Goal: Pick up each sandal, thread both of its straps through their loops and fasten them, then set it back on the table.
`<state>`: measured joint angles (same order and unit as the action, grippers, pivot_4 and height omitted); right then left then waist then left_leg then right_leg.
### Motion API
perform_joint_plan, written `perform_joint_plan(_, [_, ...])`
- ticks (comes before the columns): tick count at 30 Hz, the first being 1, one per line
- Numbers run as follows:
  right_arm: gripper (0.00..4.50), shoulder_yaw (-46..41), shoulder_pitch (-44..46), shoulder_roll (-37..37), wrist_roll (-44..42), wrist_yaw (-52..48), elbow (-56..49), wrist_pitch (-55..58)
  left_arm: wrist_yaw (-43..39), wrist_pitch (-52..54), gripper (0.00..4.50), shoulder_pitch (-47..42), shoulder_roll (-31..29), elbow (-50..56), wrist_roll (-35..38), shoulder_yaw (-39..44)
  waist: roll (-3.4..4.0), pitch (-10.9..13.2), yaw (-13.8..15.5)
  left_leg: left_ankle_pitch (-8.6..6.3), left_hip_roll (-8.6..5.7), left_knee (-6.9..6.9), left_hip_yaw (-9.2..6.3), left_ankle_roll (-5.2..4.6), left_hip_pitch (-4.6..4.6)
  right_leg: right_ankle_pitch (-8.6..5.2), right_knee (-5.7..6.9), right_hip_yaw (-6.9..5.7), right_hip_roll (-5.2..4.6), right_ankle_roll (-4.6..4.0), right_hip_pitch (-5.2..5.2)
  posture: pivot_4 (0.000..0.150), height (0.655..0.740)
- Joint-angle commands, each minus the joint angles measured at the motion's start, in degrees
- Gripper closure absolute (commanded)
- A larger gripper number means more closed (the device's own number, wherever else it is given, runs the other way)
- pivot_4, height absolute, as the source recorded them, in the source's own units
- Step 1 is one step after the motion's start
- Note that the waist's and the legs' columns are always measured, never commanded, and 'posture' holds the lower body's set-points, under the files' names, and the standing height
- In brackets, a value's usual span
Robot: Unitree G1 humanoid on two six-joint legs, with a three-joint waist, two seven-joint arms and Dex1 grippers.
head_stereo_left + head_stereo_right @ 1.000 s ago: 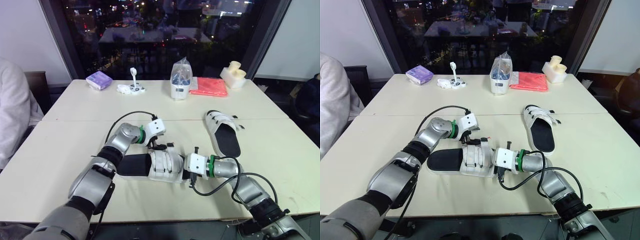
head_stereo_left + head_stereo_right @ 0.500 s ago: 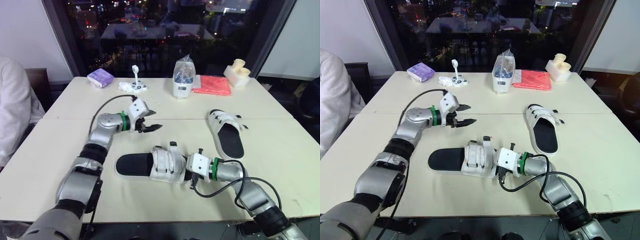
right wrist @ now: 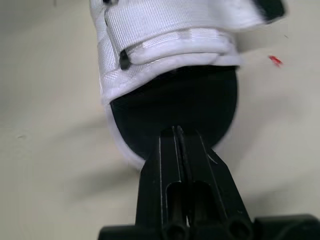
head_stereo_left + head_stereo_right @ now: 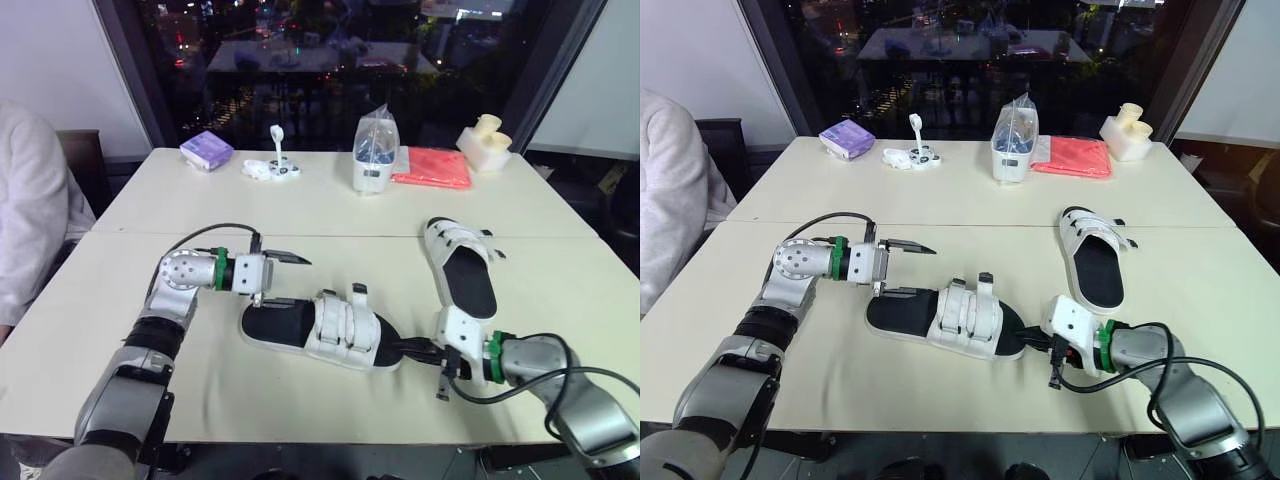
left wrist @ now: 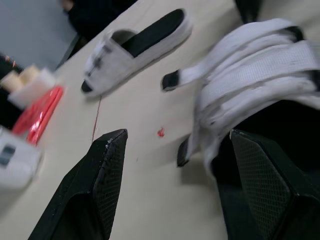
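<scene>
A white sandal with a black footbed (image 4: 325,328) lies on the table (image 4: 120,340) near the front; one strap end (image 4: 357,291) sticks up loose. My left gripper (image 4: 277,279) is open at its heel end, one finger over the heel and one above it; in the left wrist view its fingers (image 5: 107,165) stand wide apart with the straps (image 5: 250,80) ahead. My right gripper (image 4: 412,348) is shut, its tip at the sandal's toe (image 3: 175,107). A second sandal (image 4: 463,270) lies to the right, further back.
Along the far edge stand a purple packet (image 4: 207,150), a small white item (image 4: 272,168), a clear bag (image 4: 373,160), a red cloth (image 4: 432,167) and a cream block (image 4: 486,138). A person's white sleeve (image 4: 25,220) is at the left.
My left gripper left the straps, swung back and left, and now sits open at the heel. My right gripper drew back to the right, to the toe.
</scene>
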<state>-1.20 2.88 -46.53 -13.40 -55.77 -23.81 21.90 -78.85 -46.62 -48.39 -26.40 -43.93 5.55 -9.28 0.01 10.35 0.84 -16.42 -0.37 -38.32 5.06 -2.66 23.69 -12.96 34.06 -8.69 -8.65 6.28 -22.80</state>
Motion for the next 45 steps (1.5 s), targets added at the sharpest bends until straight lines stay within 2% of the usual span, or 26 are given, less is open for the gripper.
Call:
perform_joint_plan(1, [4.5,-5.73,-1.03,-1.77,-4.56,-0.36,-4.83,2.82,-1.82,-9.75,1.09,-2.06,0.44,-3.36,0.09,-1.5,-0.01,0.01,-0.02,0.0,0.0,0.0,0.01,0.0,0.0,0.0,0.0,0.0,0.0,0.0,0.0,0.15,0.74])
perform_joint_plan(7, [4.5,-9.33,-2.23,-2.95,-5.65,1.58,-8.1,4.89,-2.64,-23.2,1.09,-4.25,2.25,-10.9,-0.14,-4.65,-0.04,0.02,0.09,-0.03,0.0,-0.02,0.04,-0.06,0.0,0.01,0.0,0.0,-0.01,0.01,0.0,0.15,0.74])
perform_joint_plan(10, [4.5,-9.64,-1.96,-2.6,-4.87,3.4,-8.76,4.85,0.24,-31.24,1.09,-5.79,4.92,-14.39,-1.71,-5.99,-0.05,0.03,0.26,-0.06,0.0,-0.12,0.03,-0.12,0.06,0.01,0.0,0.0,-0.02,0.01,0.0,0.15,0.74])
perform_joint_plan(14, [4.5,-9.21,-1.17,-2.39,-3.48,5.83,-8.84,4.53,7.4,-40.28,1.09,-8.2,7.12,-19.29,-9.81,-6.0,-0.04,0.03,0.03,-0.17,0.05,-0.74,-0.03,-0.3,0.61,0.04,0.15,-0.06,0.01,0.05,-0.28,0.15,0.74])
perform_joint_plan(20, [4.5,-10.05,-2.32,-1.56,-4.86,8.67,-11.78,7.0,21.91,-44.62,1.09,-9.7,9.66,-20.87,-27.28,-2.46,-0.05,0.02,0.43,-0.26,0.0,-0.88,0.03,-0.47,0.78,0.16,0.09,-0.05,-0.02,0.24,-0.36,0.15,0.74])
perform_joint_plan(21, [4.5,-10.78,-2.38,-0.89,-6.83,9.0,-12.71,8.53,25.21,-44.26,1.33,-9.75,9.84,-20.27,-31.21,-2.23,-0.05,0.03,0.51,-0.26,0.0,-0.88,0.03,-0.48,0.78,0.16,0.09,-0.04,-0.02,0.24,-0.36,0.15,0.74])
perform_joint_plan(23, [4.5,-12.91,-2.72,0.01,-12.79,9.02,-15.34,12.96,33.37,-42.59,1.94,-9.87,9.76,-18.78,-39.69,-2.65,-0.05,0.02,0.91,-0.27,0.0,-0.88,0.03,-0.49,0.78,0.16,0.09,-0.04,-0.01,0.24,-0.37,0.15,0.74])
perform_joint_plan(25, [4.5,-14.29,-3.31,-0.14,-16.24,8.69,-17.27,15.66,43.12,-40.37,2.97,-10.26,9.04,-17.16,-48.08,-4.34,-0.06,0.02,1.39,-0.27,0.0,-0.88,0.02,-0.49,0.78,0.16,0.11,-0.03,0.0,0.24,-0.39,0.15,0.74])
perform_joint_plan(28, [4.5,-16.02,-3.78,-0.67,-19.1,9.32,-18.57,18.37,62.49,-34.11,4.46,-12.08,7.47,-14.76,-61.99,-10.61,-0.09,0.01,1.84,-0.43,0.0,-0.9,-0.02,-0.77,0.78,0.17,0.13,-0.02,0.0,0.26,-0.35,0.15,0.74])
perform_joint_plan(32, [4.5,-16.3,-4.47,-1.34,-18.23,10.74,-18.7,18.68,86.94,-23.53,4.46,-16.18,5.92,-15.9,-74.18,-20.84,-0.13,-0.03,2.11,-0.52,-0.02,-1.02,-0.02,-0.96,0.76,0.29,0.14,0.09,-0.01,0.39,-0.28,0.15,0.74])
perform_joint_plan(35, [4.5,-15.78,-5.0,-1.49,-17.28,11.66,-18.52,17.93,97.26,-14.75,4.46,-19.41,6.32,-20.13,-76.44,-25.01,-0.14,-0.03,2.19,-0.48,-0.02,-1.06,-0.02,-1.03,0.75,0.31,0.2,0.12,-0.01,0.41,-0.29,0.15,0.74])
perform_joint_plan(38, [4.5,-15.15,-4.68,-0.99,-17.03,12.57,-18.29,17.7,99.82,-2.79,4.46,-22.24,7.36,-25.34,-75.17,-26.47,-0.15,-0.02,1.8,-0.42,-0.02,-1.14,0.0,-1.08,0.77,0.31,0.37,0.14,-0.01,0.41,-0.37,0.15,0.74])
perform_joint_plan(45, [4.5,-12.3,-3.24,-1.05,-14.99,13.18,-16.15,15.86,90.32,19.58,4.46,-25.22,9.84,-32.54,-67.92,-24.76,-0.19,0.0,1.3,-0.37,0.01,-1.18,0.16,-1.0,0.8,0.27,0.85,0.22,-0.01,0.45,-0.59,0.15,0.74])
